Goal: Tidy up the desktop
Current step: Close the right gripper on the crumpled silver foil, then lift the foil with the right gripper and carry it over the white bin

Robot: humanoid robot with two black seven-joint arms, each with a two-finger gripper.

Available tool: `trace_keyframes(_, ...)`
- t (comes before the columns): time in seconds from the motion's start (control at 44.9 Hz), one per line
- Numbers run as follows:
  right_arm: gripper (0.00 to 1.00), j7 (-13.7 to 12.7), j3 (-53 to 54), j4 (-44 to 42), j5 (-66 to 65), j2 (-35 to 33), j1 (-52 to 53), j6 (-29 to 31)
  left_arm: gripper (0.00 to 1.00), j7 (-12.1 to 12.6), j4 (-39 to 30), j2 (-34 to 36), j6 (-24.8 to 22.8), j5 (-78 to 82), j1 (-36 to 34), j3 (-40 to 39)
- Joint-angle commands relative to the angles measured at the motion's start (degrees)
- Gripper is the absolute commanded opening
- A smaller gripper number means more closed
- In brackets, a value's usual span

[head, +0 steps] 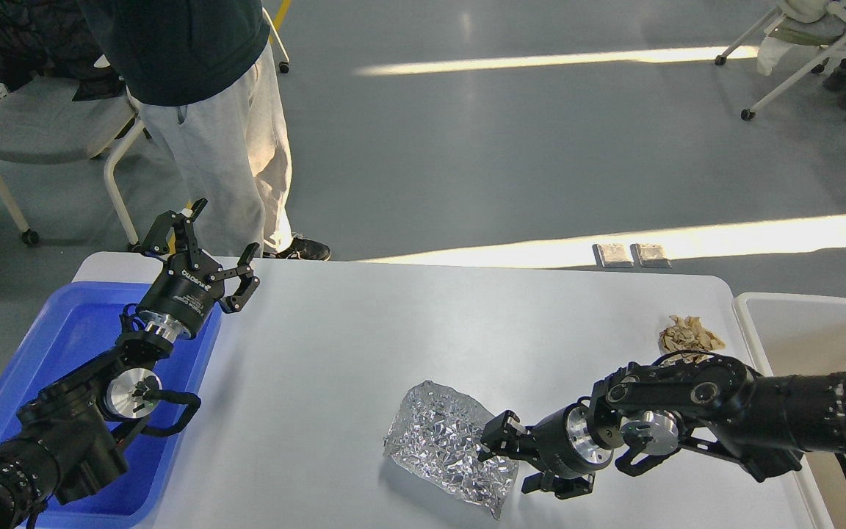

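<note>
Tidying step: judged from the layout, picking up the crumpled foil bag (446, 444) is the step in hand; it lies on the near middle of the desktop (408, 330).
Right gripper (505, 459): reaches in low from the right, pointing left, its fingers at the foil's right edge and seemingly touching it; whether the foil is actually pinched I cannot tell, since the fingers are dark and partly overlap the foil.
Right arm pose: stretched nearly level over the near right part of the desktop, wrist bent toward the foil.
Left gripper (206, 257): fingers spread wide, holding nothing, raised near the far left corner above the far edge of the blue tray (70, 330).
Left arm pose: rises from the near left over the tray, angled up and to the far right.
Other clutter: a crumpled brown paper wad (689, 336) sits at the far right of the desktop, just beside the off-white bin (805, 323).
Next move calls for: a firm closure on the thin, slippery foil, then a lift clear of the surface and a carry to a container, probably the bin on the right.
Risk: foil could slide or tear instead of lifting.
</note>
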Motion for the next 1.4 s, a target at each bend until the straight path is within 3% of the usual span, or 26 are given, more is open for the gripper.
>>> trace_keyframes(0.0, 0.64, 2.3, 0.1, -0.3, -3.7, 0.0, -0.3, -0.1, 1.00, 0.0, 0.0, 0.0, 0.0, 0.0, 0.0, 0.0)
trace_keyframes(0.067, 0.49, 3.4, 0.0, -0.3, -4.7, -0.2, -0.4, 0.0, 1.00, 0.0, 0.0, 0.0, 0.0, 0.0, 0.0, 0.0)
trace_keyframes(0.223, 0.32, 3.9, -0.5, -0.4, -5.8, -0.3, -0.6, -0.1, 1.00, 0.0, 0.0, 0.0, 0.0, 0.1, 0.0, 0.0)
trace_keyframes(0.356, 0.00, 3.9, -0.7, -0.3, -5.9, -0.3, -1.0, 0.0, 1.00, 0.0, 0.0, 0.0, 0.0, 0.1, 0.0, 0.0)
trace_keyframes(0.802, 0.00, 3.8, 0.4, 0.4, -5.2, -4.0, 0.5, 0.3, 1.00, 0.0, 0.0, 0.0, 0.0, 0.1, 0.0, 0.0)
trace_keyframes(1.202, 0.00, 3.6, 0.0, 12.7, -1.2, -18.3, 14.7, 1.0, 1.00, 0.0, 0.0, 0.0, 0.0, 0.1, 0.0, 0.0)
trace_keyframes(1.381, 0.00, 3.3, -2.8, 15.7, 0.9, -25.0, 23.2, 4.4, 1.00, 0.0, 0.0, 0.0, 0.0, 0.1, 0.0, 0.0)
